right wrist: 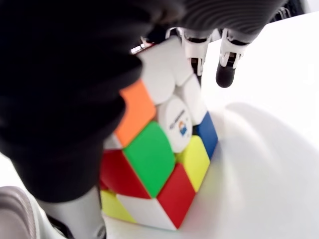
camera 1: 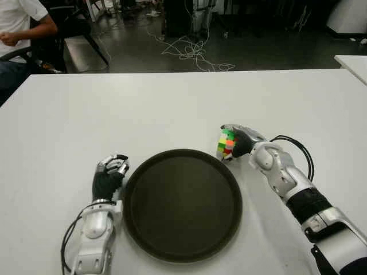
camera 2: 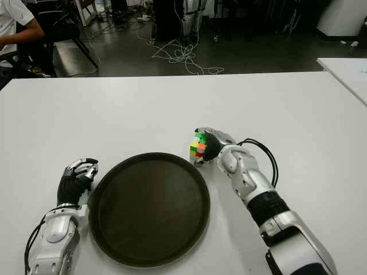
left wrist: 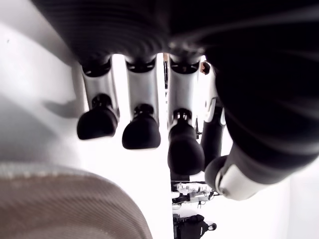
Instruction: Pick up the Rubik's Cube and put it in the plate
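Multicoloured Rubik's Cube (camera 1: 227, 144) sits between the right hand's open fingers, not yet grasped, on the white surface (camera 1: 172, 103) and just beside the round dark brown plate (camera 1: 182, 204), at its far rim. Across the plate from that hand, the left hand (camera 1: 109, 176) holds nothing, fingers loosely curled, beside the left rim

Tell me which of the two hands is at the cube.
The right hand, open around the cube just past the plate's right rim. The left hand shows left of the plate, holding nothing.
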Motion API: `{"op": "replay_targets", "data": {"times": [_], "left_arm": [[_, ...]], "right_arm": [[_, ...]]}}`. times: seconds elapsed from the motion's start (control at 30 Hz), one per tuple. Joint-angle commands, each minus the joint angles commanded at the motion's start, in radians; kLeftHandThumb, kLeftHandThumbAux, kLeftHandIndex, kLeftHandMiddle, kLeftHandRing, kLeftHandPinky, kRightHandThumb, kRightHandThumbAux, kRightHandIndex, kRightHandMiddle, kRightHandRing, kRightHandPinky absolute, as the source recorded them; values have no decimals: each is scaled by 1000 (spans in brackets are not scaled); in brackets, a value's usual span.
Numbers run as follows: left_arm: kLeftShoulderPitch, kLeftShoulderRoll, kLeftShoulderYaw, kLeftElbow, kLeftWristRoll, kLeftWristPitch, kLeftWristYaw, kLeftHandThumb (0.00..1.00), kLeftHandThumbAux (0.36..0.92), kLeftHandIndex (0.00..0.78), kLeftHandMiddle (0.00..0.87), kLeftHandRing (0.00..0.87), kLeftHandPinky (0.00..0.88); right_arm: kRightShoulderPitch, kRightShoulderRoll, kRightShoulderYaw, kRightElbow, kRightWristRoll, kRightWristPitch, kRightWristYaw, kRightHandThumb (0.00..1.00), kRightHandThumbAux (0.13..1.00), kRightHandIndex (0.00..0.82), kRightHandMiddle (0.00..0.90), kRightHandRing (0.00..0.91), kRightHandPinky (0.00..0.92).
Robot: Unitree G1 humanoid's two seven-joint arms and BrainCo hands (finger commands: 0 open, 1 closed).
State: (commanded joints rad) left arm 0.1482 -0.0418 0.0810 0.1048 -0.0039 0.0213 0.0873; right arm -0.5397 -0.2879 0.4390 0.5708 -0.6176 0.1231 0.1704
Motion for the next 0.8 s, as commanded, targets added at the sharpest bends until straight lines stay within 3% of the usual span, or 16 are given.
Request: {"op": "replay_targets", "data": {"times": [0.2, 0.43, 0.67, 0.8], "left_arm": [[2, -3, -1, -4, -2, 6, 0, 709, 705, 444, 799, 813, 799], [3, -4, -1, -6, -3, 5, 0, 710, 704, 444, 802, 819, 811], [3, -6, 1, -8, -6, 5, 0, 710, 704, 444, 800, 818, 808], [3, -7, 1, -11, -5, 9, 3, 710, 704, 444, 800, 817, 807]], "right_arm": [[-4, -4, 3, 9, -3, -8, 4, 0, 858, 50, 119, 132, 118], [-11, -13, 2, 40, 4, -63, 9, 0, 940, 64, 113, 124, 138], [-11, -8, -2, 46, -4, -59, 1, 0, 916, 94, 135, 152, 177], [-4, 7, -16, 37, 4, -31, -18, 0, 905, 207, 187, 209, 274]]}}
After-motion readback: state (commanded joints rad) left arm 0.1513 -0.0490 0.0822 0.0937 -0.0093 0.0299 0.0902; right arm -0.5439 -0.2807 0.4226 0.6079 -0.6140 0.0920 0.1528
